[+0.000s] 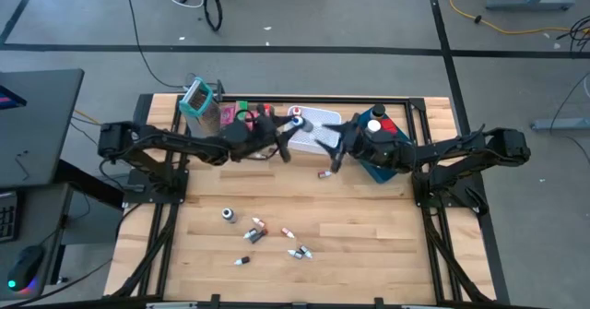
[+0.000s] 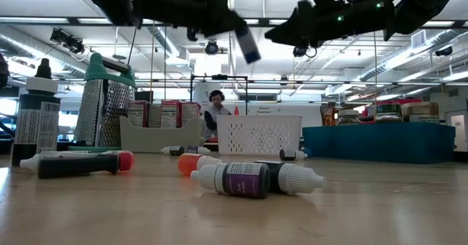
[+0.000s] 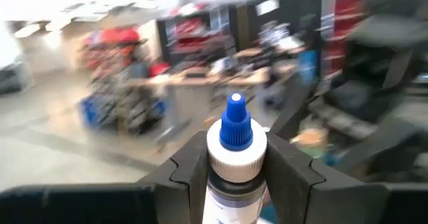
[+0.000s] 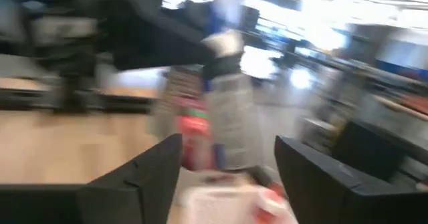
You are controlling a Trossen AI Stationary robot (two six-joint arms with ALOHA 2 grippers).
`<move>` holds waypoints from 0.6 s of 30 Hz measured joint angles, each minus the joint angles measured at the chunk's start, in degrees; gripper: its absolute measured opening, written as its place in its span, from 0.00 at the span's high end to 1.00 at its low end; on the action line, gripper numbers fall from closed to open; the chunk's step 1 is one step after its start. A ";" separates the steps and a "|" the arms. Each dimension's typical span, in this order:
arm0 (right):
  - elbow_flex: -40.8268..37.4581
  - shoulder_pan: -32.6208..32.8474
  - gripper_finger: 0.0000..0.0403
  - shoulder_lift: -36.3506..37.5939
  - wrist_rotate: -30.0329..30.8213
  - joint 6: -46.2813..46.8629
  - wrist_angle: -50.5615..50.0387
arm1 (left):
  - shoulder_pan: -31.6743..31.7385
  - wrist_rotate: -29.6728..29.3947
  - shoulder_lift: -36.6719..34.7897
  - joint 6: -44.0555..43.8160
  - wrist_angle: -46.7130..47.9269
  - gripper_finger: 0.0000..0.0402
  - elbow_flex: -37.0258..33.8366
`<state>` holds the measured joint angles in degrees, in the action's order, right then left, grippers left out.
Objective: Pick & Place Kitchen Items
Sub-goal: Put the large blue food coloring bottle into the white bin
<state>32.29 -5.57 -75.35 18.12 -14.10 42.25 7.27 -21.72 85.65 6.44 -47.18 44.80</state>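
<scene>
Blue-capped, the small bottle [image 3: 235, 147] sits clamped between the left gripper's [image 3: 234, 174] two dark fingers, cap pointing up; its lower body is cut off, and the room past it is smeared beyond reading. From above, that gripper [image 1: 284, 143] hangs over the white mesh basket [image 1: 313, 120], facing the right gripper [image 1: 337, 150] close by. The right gripper's [image 4: 227, 164] fingers stand apart with nothing between them. Below and nearer than both grippers, more tiny bottles [image 1: 272, 237] lie scattered on the wooden table [image 1: 369, 244], their labels too small to make out.
</scene>
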 joint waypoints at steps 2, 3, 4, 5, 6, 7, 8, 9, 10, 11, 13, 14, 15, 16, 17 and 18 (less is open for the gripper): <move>0.00 -0.04 0.35 0.00 6.40 -0.06 -0.97 | 1.41 -2.14 2.41 -1.87 -0.05 0.69 0.00; 0.00 -0.05 0.33 0.00 9.01 -0.10 -1.91 | 2.16 -2.55 3.69 -3.13 0.04 0.69 0.00; 0.00 -0.08 0.32 0.00 11.02 -0.11 -2.82 | 2.95 -2.66 5.20 -4.04 -0.05 0.69 0.00; 0.00 -0.08 0.31 0.00 12.22 -0.11 -3.44 | 3.80 -2.62 6.71 -4.37 -0.43 0.69 0.00; 0.00 -0.04 0.30 0.00 12.83 -0.12 -4.01 | 4.61 -2.67 8.20 -4.64 -0.85 0.69 0.00; 0.00 -0.04 0.29 0.00 13.00 -0.11 -4.62 | 5.51 -2.67 9.59 -5.04 -1.58 0.69 0.00; 0.00 -0.04 0.29 0.00 12.87 -0.14 -5.07 | 6.36 -2.67 10.87 -5.75 -2.47 0.69 0.00; 0.00 -0.04 0.29 0.00 12.73 -0.14 -5.23 | 7.16 -2.67 12.00 -6.34 -3.19 0.69 0.00; 0.00 -0.04 0.29 0.00 12.55 -0.14 -5.13 | 7.94 -2.61 13.08 -7.25 -3.43 0.69 0.13; 0.00 -0.04 0.29 0.00 12.45 -0.17 -5.07 | 8.58 -2.20 14.15 -8.06 -3.42 0.69 0.35; 0.00 -0.04 0.30 0.00 12.47 -0.60 -5.15 | 9.62 -0.57 16.01 -9.70 -3.25 0.69 0.37; 0.00 -0.04 0.30 0.00 12.49 -1.01 -5.13 | 9.96 0.12 16.89 -10.24 -3.27 0.69 0.37; 0.00 -0.04 0.30 0.00 12.47 -1.36 -5.13 | 10.13 0.32 17.69 -10.18 -3.18 0.69 0.37; 0.00 -0.04 0.31 0.00 12.47 -1.48 -5.17 | 10.29 0.19 18.35 -9.82 -2.69 0.69 0.37; 0.00 -0.04 0.31 0.00 12.46 -1.46 -5.17 | 10.44 -0.36 18.77 -9.07 -1.84 0.69 0.37; 0.00 -0.04 0.31 0.00 12.46 -1.43 -5.31 | 10.53 -0.95 19.16 -9.00 -0.73 0.69 0.37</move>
<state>32.29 -5.61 -75.35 30.58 -15.53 36.94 17.80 -22.67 104.80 -2.56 -47.91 45.17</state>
